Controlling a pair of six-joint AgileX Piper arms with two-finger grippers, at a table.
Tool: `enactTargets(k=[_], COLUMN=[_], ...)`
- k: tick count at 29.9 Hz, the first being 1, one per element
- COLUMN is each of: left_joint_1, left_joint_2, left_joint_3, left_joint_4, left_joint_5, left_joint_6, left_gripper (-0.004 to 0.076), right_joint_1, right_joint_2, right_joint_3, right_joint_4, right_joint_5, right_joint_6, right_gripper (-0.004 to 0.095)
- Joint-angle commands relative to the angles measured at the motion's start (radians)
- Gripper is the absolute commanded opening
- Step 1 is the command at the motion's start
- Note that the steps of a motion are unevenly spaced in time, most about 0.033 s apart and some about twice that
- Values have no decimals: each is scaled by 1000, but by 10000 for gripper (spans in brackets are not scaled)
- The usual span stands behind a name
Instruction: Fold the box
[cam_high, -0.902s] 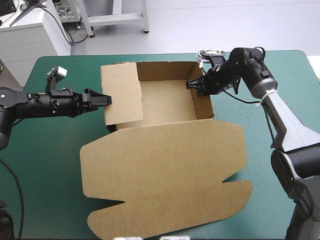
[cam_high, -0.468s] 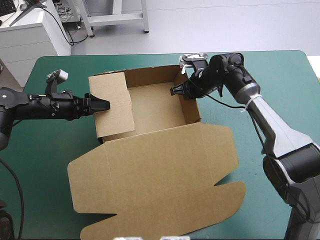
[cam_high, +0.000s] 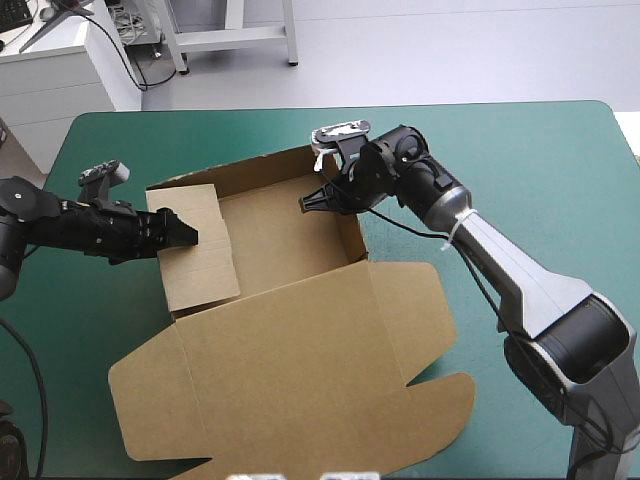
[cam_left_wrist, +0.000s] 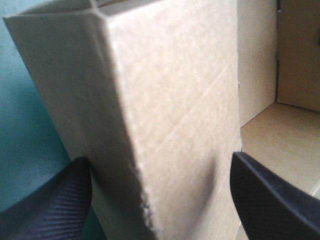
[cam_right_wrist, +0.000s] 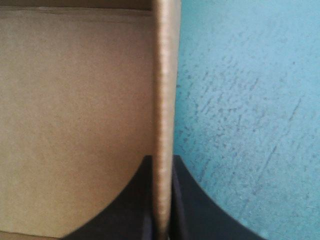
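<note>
The brown box (cam_high: 280, 230) stands on the table as an open tray, its lid (cam_high: 290, 370) flat toward the front edge. My right gripper (cam_high: 308, 203) reaches over the far right corner and is shut on the right wall's top edge (cam_right_wrist: 162, 100), one black finger on each side of the right gripper (cam_right_wrist: 162, 167). My left gripper (cam_high: 183, 232) is at the left wall flap (cam_high: 195, 245). In the left wrist view the left gripper (cam_left_wrist: 159, 165) is open, and the thick folded wall (cam_left_wrist: 170, 100) fills the space between its fingers.
The flat lid covers the front middle of the teal-green cover (cam_high: 540, 180) and nearly reaches the front edge. My right arm (cam_high: 500, 270) crosses the table diagonally from the right. My left arm (cam_high: 70, 225) lies near the left edge.
The box has slid to the left and turned a little, with my right gripper holding its right wall. My left gripper has drawn back leftward along with the left wall.
</note>
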Motion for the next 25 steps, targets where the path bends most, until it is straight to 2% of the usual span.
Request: enactTargets(k=[1, 7, 11, 15, 21, 25], left_joint_1=[-6, -115, -199, -246, -298, -342], left_joint_2=[-32, -32, -32, -32, -32, -32], left_joint_3=[-32, -32, -32, -32, -32, -32], left_joint_4=[-36, 95, 185, 183, 243, 273], left_joint_5=[69, 56, -7, -81, -151, -221], left_joint_6=[-59, -134, -222, -232, -322, -383], left_gripper=[507, 507, 507, 505, 367, 309], right_joint_1=[34, 32, 27, 27, 27, 25], right_joint_2=[-62, -62, -62, -62, -62, -62], right_joint_3=[-67, -113, -119, -119, -119, -119], right_joint_4=[0, -19, -61, -79, -81, -83], right_joint_5=[-68, -20, 52, 96, 113, 138], right_joint_6=[46, 81, 89, 89, 123, 132], right_gripper=[3, 3, 3, 1, 1, 1])
